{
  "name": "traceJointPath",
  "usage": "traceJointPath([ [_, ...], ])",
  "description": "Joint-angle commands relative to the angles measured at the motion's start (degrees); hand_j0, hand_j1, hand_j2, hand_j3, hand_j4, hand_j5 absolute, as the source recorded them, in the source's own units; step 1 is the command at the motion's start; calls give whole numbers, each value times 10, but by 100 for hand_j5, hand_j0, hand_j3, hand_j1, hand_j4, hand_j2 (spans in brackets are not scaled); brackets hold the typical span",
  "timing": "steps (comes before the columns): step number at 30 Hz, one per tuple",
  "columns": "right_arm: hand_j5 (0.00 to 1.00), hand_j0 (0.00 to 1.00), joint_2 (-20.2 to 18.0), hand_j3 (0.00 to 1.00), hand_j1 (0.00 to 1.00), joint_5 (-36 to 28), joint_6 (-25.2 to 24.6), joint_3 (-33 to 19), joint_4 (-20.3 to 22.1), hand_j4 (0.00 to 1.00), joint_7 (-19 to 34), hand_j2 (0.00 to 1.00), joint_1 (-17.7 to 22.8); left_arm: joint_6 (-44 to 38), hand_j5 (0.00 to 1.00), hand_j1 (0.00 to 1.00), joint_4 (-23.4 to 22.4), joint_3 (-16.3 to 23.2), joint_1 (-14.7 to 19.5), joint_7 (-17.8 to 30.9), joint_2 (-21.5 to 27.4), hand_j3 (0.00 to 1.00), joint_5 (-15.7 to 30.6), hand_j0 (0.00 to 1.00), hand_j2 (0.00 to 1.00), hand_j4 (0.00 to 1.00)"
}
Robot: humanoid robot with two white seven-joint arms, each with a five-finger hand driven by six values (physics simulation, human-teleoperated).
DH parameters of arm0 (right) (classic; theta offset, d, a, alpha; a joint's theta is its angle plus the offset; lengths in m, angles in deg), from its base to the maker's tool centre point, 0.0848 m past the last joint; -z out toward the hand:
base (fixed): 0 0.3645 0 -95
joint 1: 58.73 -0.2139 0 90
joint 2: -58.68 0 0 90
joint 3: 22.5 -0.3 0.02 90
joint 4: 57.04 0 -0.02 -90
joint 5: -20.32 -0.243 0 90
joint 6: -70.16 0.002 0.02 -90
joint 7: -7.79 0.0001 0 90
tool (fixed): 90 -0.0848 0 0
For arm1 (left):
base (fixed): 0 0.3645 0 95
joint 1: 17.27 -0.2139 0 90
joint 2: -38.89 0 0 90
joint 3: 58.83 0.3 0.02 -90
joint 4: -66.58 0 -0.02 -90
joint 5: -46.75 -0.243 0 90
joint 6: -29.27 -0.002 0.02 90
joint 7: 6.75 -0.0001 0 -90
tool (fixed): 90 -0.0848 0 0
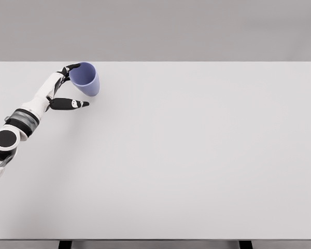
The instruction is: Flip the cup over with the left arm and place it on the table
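Far left: left hand [67, 85] grips tilted cup [86, 79].

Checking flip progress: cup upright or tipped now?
Tipped. The cup leans, its open mouth facing up-left toward the left hand, narrower base pointing down-right.

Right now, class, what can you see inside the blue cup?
The cup tilts its opening toward the camera; only its blue inner wall shows, nothing else. The left hand is at its side, partly hidden behind it.

Left arm [33, 109] extended, fingers [71, 67] curled, thumb out
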Motion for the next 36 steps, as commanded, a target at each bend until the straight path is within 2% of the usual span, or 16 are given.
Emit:
traceJointPath([
  [1, 100, 100, 0, 100, 100, 0, 1, 0, 0, 100, 0, 100, 0, 0, 99, 99, 1, 0, 0, -1, 0, 99, -1, 99, 99, 99],
  [17, 100, 100, 0, 100, 100, 0, 1, 0, 0, 100, 0, 100, 0, -9, 100, 100, 21, 2, -1, 2, 16, 100, 11, 100, 100, 100],
  [21, 100, 100, 0, 100, 100, 0, 1, 0, 0, 100, 0, 100, 0, -10, 100, 100, 31, 0, -10, 2, 17, 100, 12, 100, 100, 100],
  [36, 100, 100, 0, 100, 100, 0, 0, 0, 0, 100, 0, 100, 0, -10, 100, 100, 32, 1, -12, 3, 29, 100, 11, 100, 100, 100],
])
